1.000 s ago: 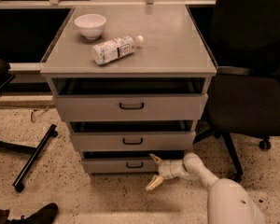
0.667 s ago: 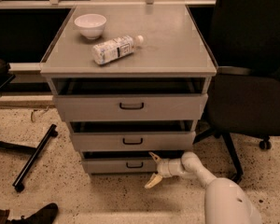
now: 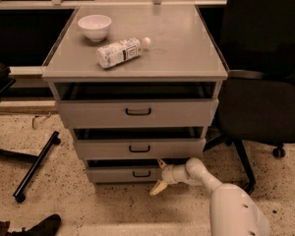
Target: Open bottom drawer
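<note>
The bottom drawer [image 3: 113,175] sits lowest in the grey cabinet [image 3: 137,113]. The end effector [image 3: 159,176], spread wide and empty, hangs just right of its black handle [image 3: 141,173]. Best to shift left, close on the handle, then pull straight outward.

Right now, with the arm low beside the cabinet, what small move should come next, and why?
Probably ease the gripper leftward onto the black handle of the bottom drawer. Its fingers look open and sit just right of the handle, not around it, so nothing is gripped yet to pull on.
</note>
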You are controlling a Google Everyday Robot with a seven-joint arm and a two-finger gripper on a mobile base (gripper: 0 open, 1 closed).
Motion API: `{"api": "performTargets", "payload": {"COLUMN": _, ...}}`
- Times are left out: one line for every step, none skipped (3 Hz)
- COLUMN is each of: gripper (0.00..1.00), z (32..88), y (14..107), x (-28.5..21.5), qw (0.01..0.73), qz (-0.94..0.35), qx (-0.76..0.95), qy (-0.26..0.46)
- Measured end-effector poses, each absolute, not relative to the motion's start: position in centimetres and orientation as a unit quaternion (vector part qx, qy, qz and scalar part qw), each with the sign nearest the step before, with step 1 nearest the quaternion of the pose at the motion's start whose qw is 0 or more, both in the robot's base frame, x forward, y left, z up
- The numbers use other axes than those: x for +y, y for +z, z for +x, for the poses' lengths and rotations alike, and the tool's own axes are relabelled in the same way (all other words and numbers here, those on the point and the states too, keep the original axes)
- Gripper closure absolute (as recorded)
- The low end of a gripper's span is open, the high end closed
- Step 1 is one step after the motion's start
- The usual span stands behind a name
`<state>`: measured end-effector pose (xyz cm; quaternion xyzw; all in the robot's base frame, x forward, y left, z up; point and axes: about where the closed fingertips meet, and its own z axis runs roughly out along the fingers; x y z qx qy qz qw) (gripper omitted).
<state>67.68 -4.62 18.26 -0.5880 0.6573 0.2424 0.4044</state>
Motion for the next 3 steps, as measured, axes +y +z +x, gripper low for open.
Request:
{"api": "performTargets", "payload": {"gripper": 0.00, "z": 67.51, "y": 17.88, "x": -4.83, "qw": 0.394, "qz": -0.583, "qx": 0.666, "qy": 0.246}}
{"api": "performTargets", "payload": {"gripper": 0.00, "z": 67.51, "y": 18.14, "x": -4.83, "qw": 0.394, "qz": -0.583, "qx": 0.666, "qy": 0.246}}
{"api": "performTargets", "payload": {"gripper": 0.00, "z": 67.12, "y": 18.03, "x": -4.97, "qw": 0.382, "qz": -0.582, "qx": 0.673, "qy": 0.251}}
